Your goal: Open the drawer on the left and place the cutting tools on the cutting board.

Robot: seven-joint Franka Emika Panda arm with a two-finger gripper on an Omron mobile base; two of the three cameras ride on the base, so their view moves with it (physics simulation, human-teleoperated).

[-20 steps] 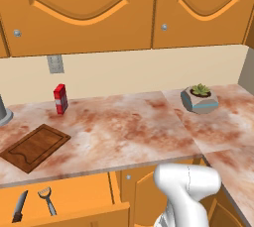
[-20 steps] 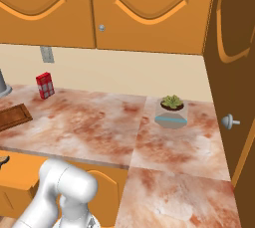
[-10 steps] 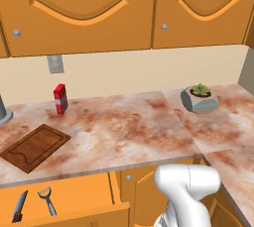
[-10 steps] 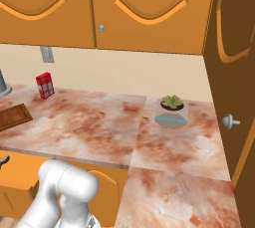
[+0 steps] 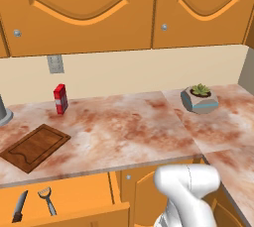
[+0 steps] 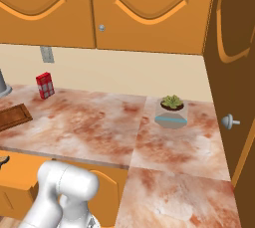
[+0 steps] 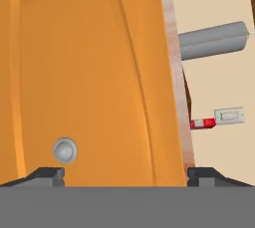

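Note:
The drawer [image 5: 74, 198] stands pulled out under the counter at the lower left. In it lie the cutting tools: a black-handled knife [image 5: 20, 206] and, right of it, a small grey peeler [image 5: 47, 198]. The dark brown cutting board [image 5: 35, 146] rests on the counter just above the drawer, and its end shows at the left edge [image 6: 12, 116] in the right base view. In the hand view my gripper [image 7: 127, 176] is open, fingertips [image 7: 46, 174] far apart with nothing between them. It faces an orange front [image 7: 99, 82] with a round silver knob [image 7: 64, 150].
A red box [image 5: 60, 98] and a grey cylinder [image 5: 4, 112] stand at the back left of the counter. A potted plant [image 5: 199, 98] sits toward the right. A dark brown tall cabinet door with a knob [image 6: 229, 121] closes the right side. Orange wall cabinets hang above.

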